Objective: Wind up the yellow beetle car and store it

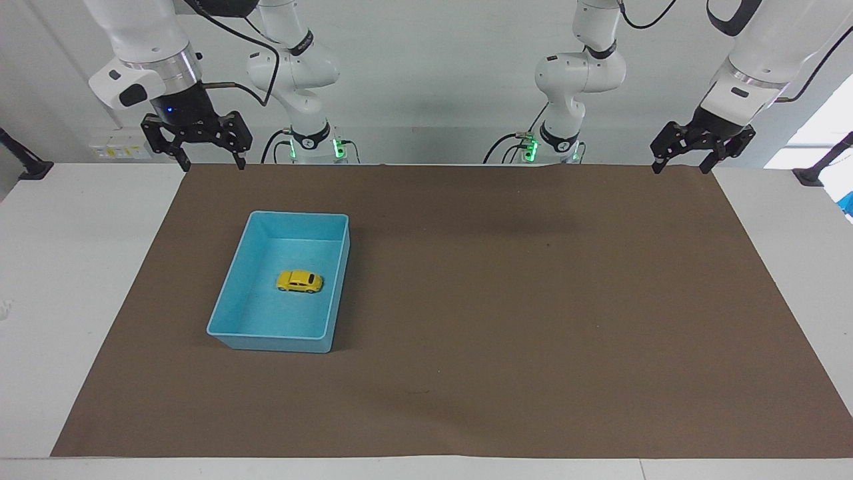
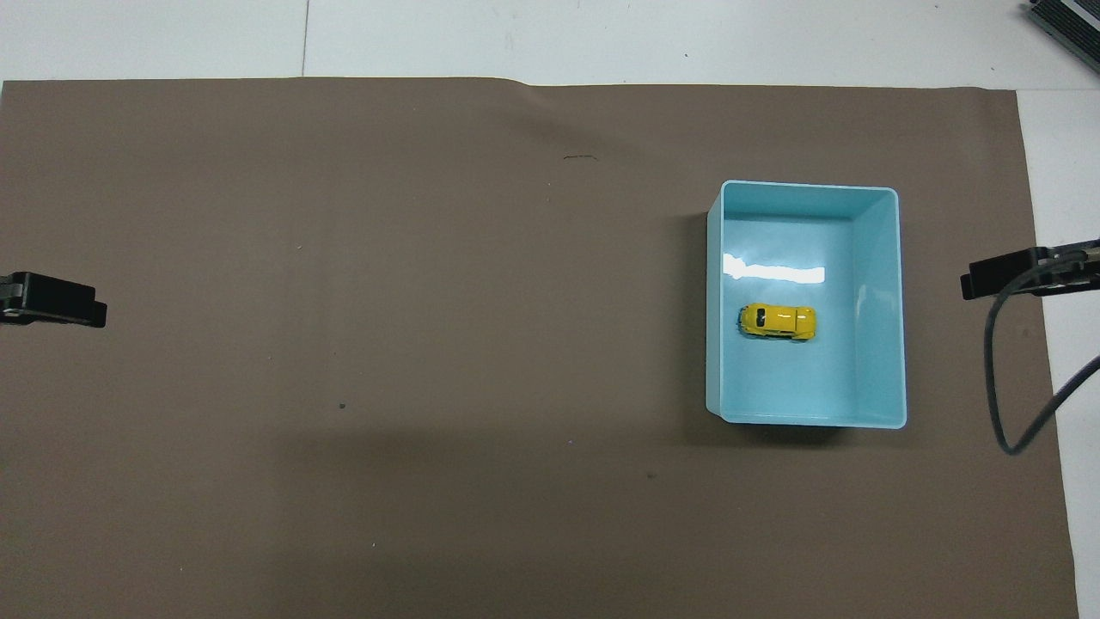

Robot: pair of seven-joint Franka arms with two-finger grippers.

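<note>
The white counter (image 1: 80, 280) is carrying a brown mat (image 1: 506, 320) that is covering most of its top; toward the right arm's end of the mat a blue tray (image 1: 228, 301) is sitting with its long sides running away from the robots; the right hand (image 1: 208, 162) is hanging in the air over the mat at the right arm's end, its fingers (image 1: 180, 160) standing wide apart and gripping nothing; the left hand (image 1: 679, 163) is waiting over the mat at the left arm's end, likewise spread open and empty; the yellow beetle car (image 1: 300, 281) is resting on its wheels inside the tray, near the middle of the floor, lying crosswise to the tray's length and touching no wall.
</note>
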